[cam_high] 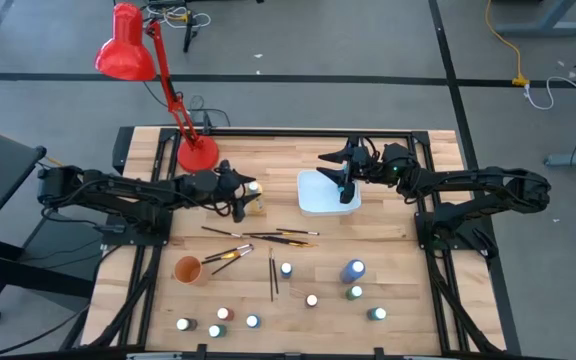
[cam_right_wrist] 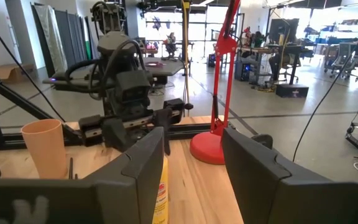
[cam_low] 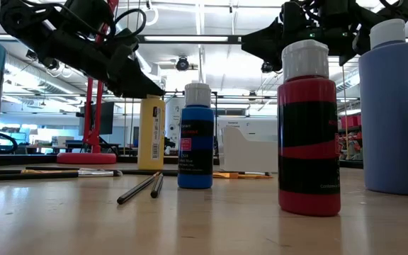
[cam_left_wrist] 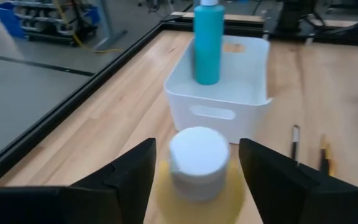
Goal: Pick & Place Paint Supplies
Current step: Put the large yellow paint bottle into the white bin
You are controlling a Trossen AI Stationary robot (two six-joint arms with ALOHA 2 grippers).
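Straddling the yellow paint bottle (cam_left_wrist: 197, 186) with the left pincer (cam_left_wrist: 194, 171) released.
Clench squarely below its white cap; right pincer (cam_high: 345, 185), released, hovers over the white tray (cam_high: 313, 203).

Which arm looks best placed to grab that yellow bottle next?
The left. Its gripper is open with a finger on each side of the yellow bottle, ready to close. The right gripper is open over the tray, well away from it.

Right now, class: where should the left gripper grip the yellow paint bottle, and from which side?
Probably the body just under the white cap. The yellow bottle stands upright, and the open left gripper already straddles it level, so closing from both sides suits its round, straight wall.
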